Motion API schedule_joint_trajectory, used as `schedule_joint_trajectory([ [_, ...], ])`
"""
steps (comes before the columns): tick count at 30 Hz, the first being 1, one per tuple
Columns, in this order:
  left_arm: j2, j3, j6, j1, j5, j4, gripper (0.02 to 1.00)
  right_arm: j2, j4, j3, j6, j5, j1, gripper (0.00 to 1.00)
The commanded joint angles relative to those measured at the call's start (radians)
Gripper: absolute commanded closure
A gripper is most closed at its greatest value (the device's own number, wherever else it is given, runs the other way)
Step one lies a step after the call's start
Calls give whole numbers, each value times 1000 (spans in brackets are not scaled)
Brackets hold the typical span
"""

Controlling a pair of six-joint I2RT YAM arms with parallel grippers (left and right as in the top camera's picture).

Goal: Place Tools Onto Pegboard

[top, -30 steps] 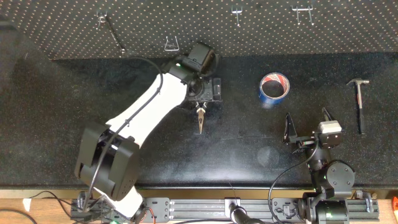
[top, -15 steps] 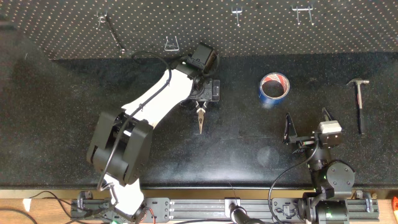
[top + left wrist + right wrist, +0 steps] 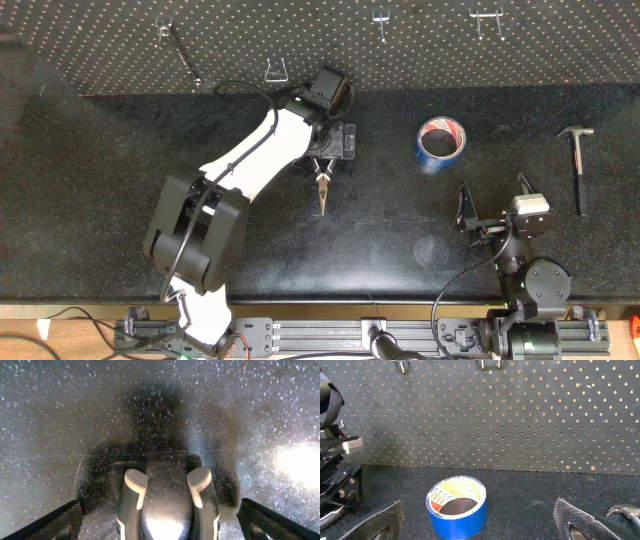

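Gripping the pliers squarely before the lift

Lying flat near the middle of the dark desk [image 3: 80, 170]: the pliers [image 3: 322, 192], wide end toward the pegboard [image 3: 420, 55], thin end toward the arms' bases. Set right at that wide end: the left claw [image 3: 167, 476], pads [image 3: 135, 485] apart, nothing clamped between them. Cannot tell from the wrist view about the tool's place in the gap. Looks like the pick-up step, grasp not yet made.

Lower straight down to straddle the tool, then close across its narrow side, near the pivot rather than out at the ends, to prevent swinging on the lift. Keep the wrist square to the tool's long line; otherwise risks twisting it against the desk. Raise only after a firm clamp, then aim for the bare wire hook [image 3: 277, 72] just beyond on the board, along from the hung wrench [image 3: 183, 52].

Parked well apart, near its own base: the right claw [image 3: 492, 188], likewise spread wide and holding nothing, facing the blue tape roll [image 3: 441, 140], with the hammer [image 3: 577, 165] farther out. Leave both tools for later.
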Motion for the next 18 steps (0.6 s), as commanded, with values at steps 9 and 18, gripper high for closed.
schedule_joint_trajectory([
  [9, 51, 4, -24, -1, 47, -58, 20, -7, -6, -4, -7, 5, 6, 25],
  [18, 68, 4, -24, -1, 25, -57, 25, -7, -6, -4, -8, 5, 6, 25],
])
